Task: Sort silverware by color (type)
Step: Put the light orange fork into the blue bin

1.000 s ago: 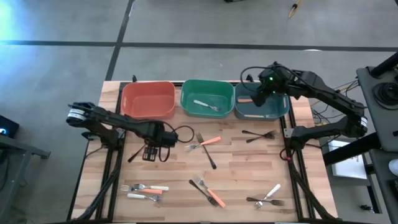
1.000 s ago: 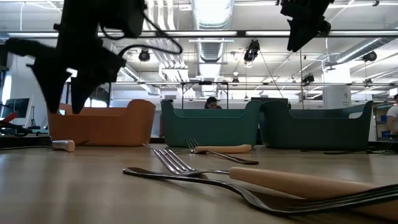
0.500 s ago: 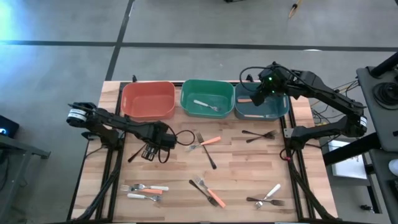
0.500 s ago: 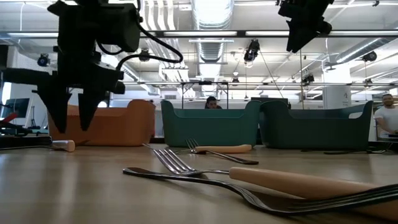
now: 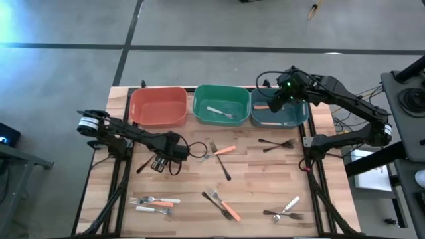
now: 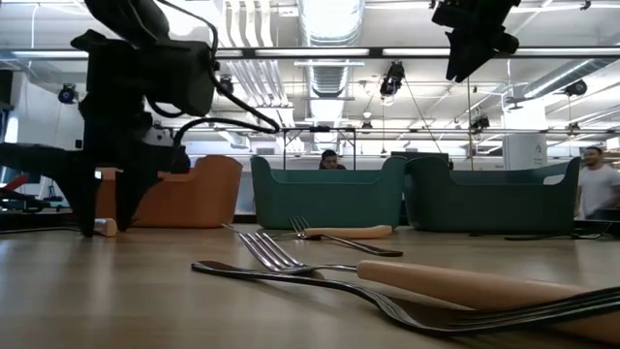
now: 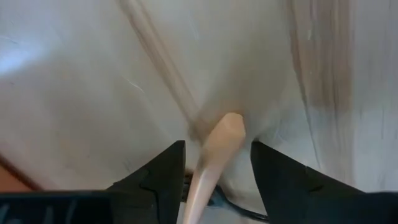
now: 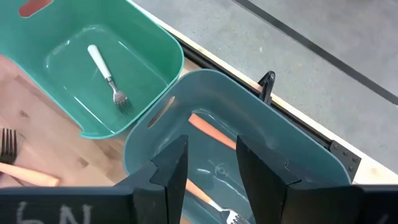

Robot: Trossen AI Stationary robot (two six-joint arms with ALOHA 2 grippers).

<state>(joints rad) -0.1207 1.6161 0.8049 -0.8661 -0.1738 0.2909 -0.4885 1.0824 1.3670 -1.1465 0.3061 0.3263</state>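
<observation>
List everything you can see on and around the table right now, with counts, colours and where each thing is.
Bins: three, red-orange, green, teal, in a row along the table's far edge.
Fork in green bin: one, white handle.
Fork in teal bin: at least one, orange handle.
Orange-handled forks: three loose, mid-table, near-left, near-centre.
White-handled forks: three loose, two near-left, one near-right.
Black forks: six loose.
Fork under left arm: one, pale handle.
People: two, in the room behind.
Left gripper: fingers open astride that pale handle.
Right gripper: fingers open, above the teal bin.
</observation>
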